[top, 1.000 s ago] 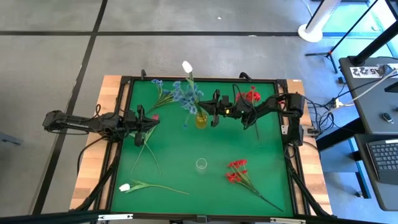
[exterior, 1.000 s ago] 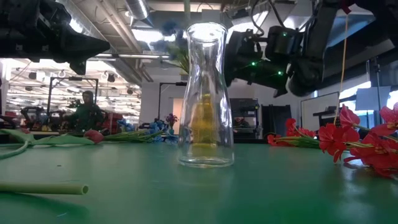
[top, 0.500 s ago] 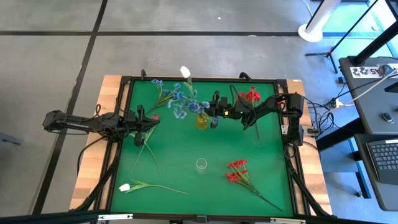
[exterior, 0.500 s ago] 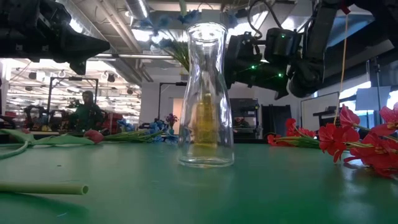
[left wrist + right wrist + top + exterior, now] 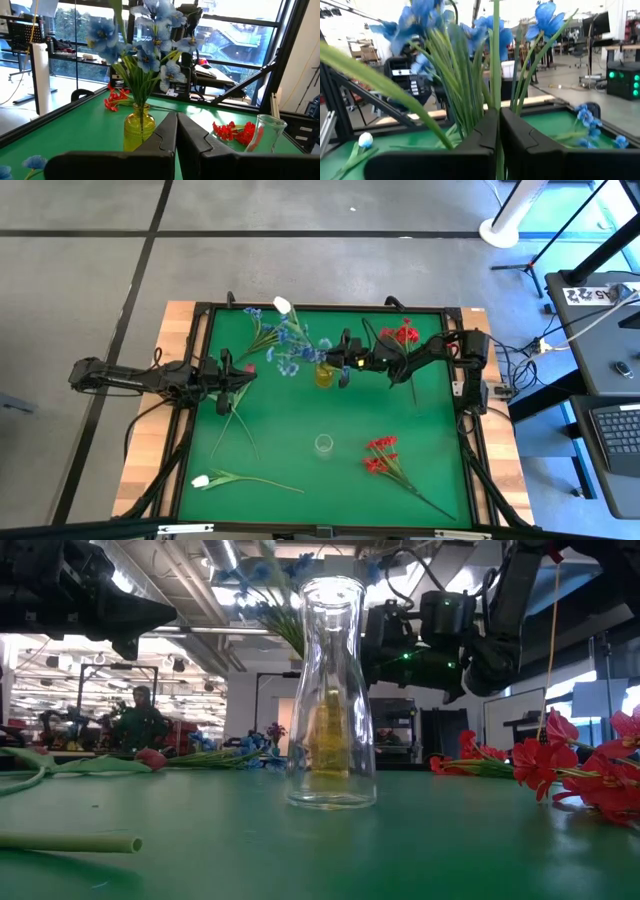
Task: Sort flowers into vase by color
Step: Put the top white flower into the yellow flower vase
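A yellow glass vase (image 5: 322,375) at the table's middle far part holds blue sprays (image 5: 290,345); it also shows in the left wrist view (image 5: 138,129). My right gripper (image 5: 338,368) stands beside the vase on its right, shut on the stem of a white tulip (image 5: 282,305). An empty clear vase (image 5: 323,444) stands nearer. My left gripper (image 5: 247,377) is shut and empty at the left, over a pink bud (image 5: 248,368) lying on the table. Red sprays (image 5: 384,457), another white tulip (image 5: 201,480) and more blue sprays (image 5: 256,318) lie on the table. My right gripper pinches the white tulip's green stem (image 5: 496,85) between its two fingers, coming level from the table's right and lying across it. The stem leans toward the table's far left, with the bud high above the vase. The blue sprays hide its lower end.
A second red spray (image 5: 405,333) lies at the far right under my right arm. A black frame (image 5: 200,320) borders the green table. A loose stem (image 5: 236,420) lies near my left gripper. There is free green surface between the two vases.
The white tulip has tipped toward the table's left while my right gripper keeps its hold beside the yellow vase. The blue sprays in the vase have leaned left with it.
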`<state>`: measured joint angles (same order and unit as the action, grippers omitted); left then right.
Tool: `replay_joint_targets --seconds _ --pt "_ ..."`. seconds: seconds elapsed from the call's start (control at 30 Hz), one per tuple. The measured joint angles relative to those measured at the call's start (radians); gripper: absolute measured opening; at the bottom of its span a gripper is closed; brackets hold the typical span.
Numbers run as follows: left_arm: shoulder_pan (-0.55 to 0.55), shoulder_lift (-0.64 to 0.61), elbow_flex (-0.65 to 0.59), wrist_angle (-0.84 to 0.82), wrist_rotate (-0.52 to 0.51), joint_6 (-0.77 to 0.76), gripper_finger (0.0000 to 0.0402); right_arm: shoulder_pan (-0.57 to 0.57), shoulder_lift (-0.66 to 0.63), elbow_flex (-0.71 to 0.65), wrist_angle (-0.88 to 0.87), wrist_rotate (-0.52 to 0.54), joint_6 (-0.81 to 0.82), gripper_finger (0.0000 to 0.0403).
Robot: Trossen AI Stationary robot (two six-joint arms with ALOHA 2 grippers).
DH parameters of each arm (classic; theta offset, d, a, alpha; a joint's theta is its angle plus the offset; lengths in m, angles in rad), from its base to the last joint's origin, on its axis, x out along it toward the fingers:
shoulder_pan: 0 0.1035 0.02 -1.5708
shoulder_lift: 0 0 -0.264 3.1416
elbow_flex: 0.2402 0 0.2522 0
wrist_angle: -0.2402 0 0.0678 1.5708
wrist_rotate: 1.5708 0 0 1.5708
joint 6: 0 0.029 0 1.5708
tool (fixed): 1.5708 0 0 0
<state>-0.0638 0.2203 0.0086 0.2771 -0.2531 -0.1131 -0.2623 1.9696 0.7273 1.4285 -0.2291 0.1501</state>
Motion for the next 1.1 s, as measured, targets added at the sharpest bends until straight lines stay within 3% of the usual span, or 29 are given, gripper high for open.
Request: replay_joint_targets --seconds 0.8,0.93,1.1 --pt "0.000 0.000 0.000 0.000 0.000 0.000 0.0000 -0.002 -0.002 -0.002 -0.072 -0.033 -0.001 0.0021" --pt "0.000 0.000 0.000 0.000 0.000 0.000 0.0000 -0.002 -0.003 -0.002 -0.083 -0.035 -0.001 0.0049" --pt "0.000 0.000 0.000 0.000 0.000 0.000 0.0000 -0.002 -0.004 -0.002 -0.109 -0.045 0.000 0.0114"
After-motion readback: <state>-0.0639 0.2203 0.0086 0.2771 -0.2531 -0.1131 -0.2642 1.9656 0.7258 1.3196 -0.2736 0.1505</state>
